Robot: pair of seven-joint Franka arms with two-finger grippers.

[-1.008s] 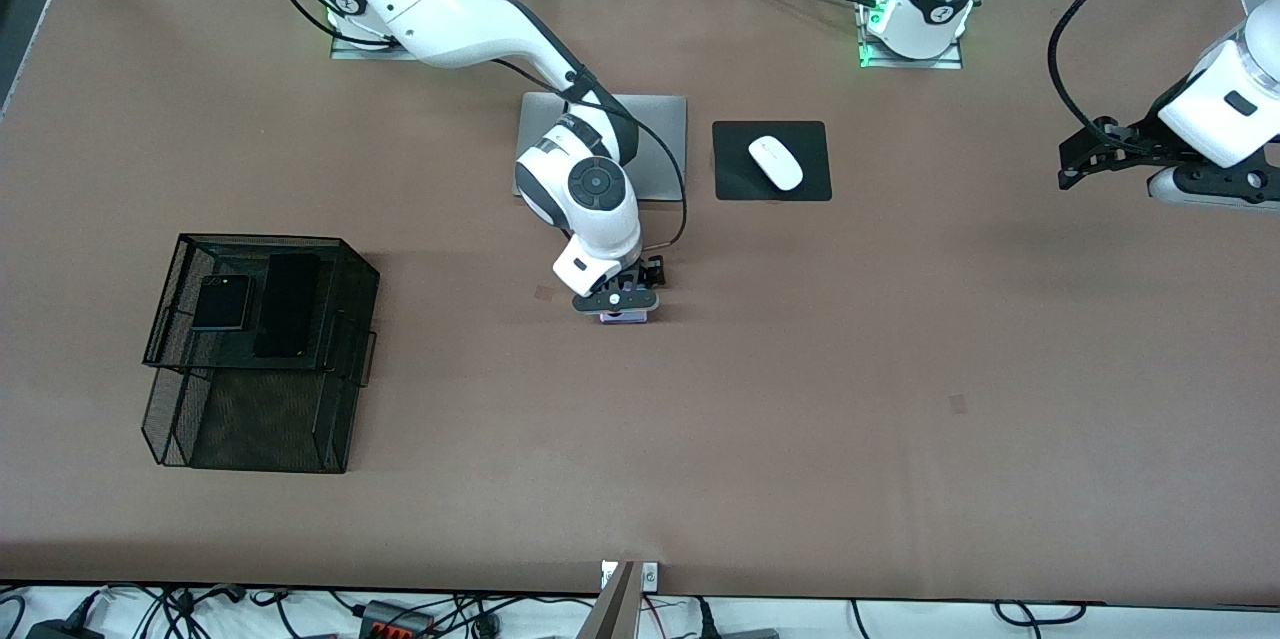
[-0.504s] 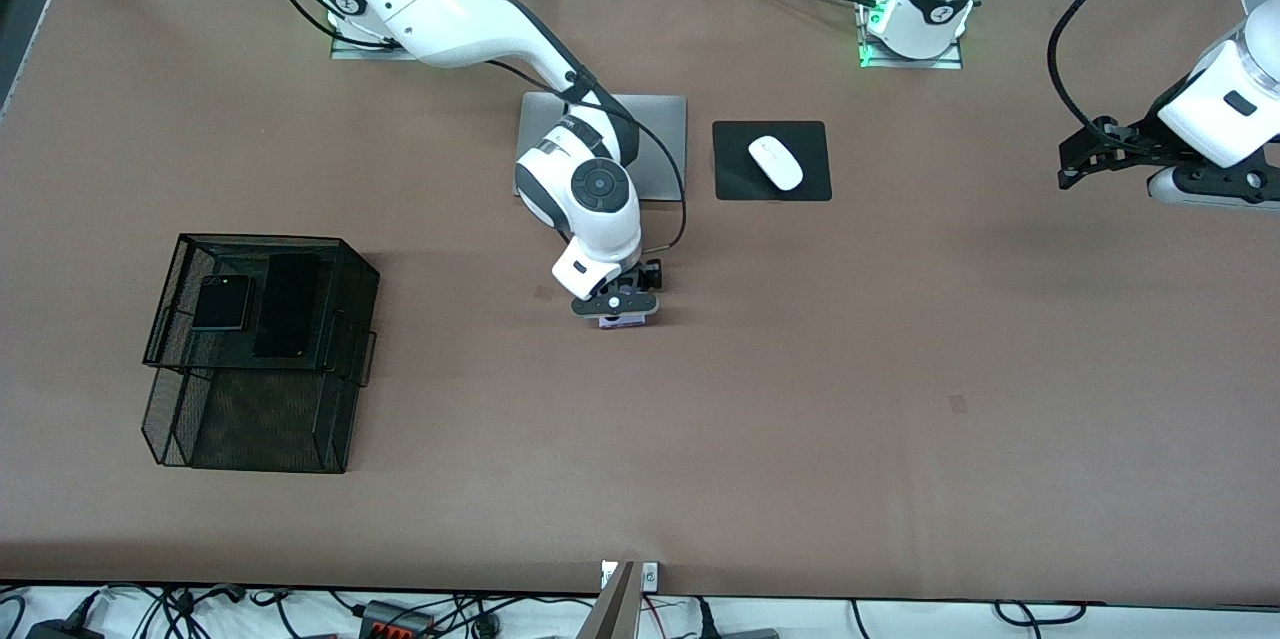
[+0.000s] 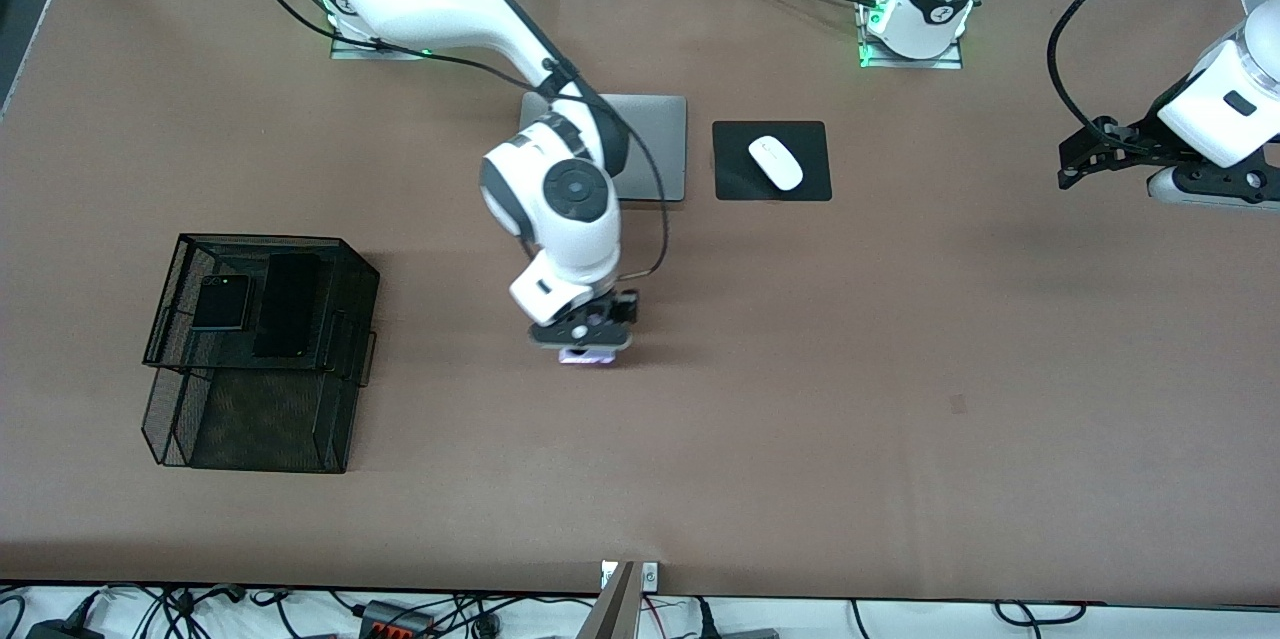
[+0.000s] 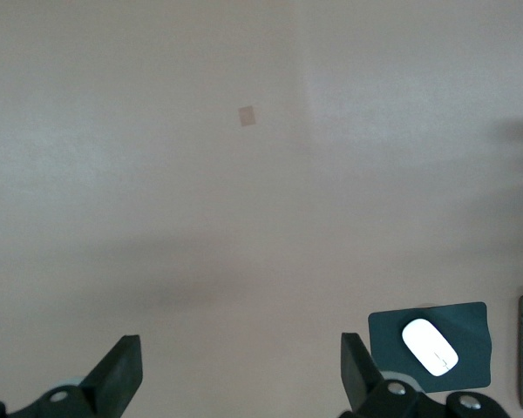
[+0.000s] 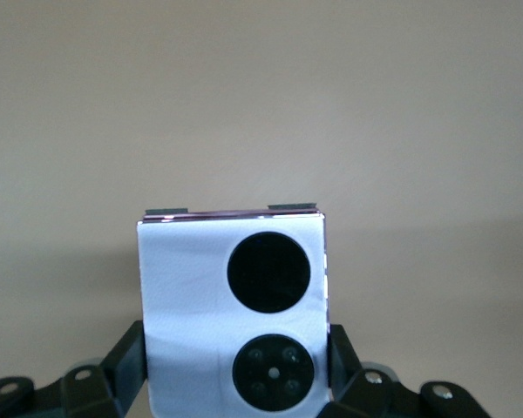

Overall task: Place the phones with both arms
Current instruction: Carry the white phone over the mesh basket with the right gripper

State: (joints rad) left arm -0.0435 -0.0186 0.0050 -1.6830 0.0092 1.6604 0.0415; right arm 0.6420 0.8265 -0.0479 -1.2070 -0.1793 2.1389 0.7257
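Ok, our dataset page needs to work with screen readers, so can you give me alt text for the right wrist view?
The right gripper holds a lilac flip phone between its black fingers, the phone's two round black lenses facing the camera. Below it lies only bare brown table.

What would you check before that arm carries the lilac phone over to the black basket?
1. Grip: right gripper shut on the lilac phone, a finger on each side: ok.
2. Phone lifted off the table: ok.
3. Free spot in the basket beside the black flip phone and slab phone: ok.
4. Left gripper open, waiting at its own end of the table: ok.
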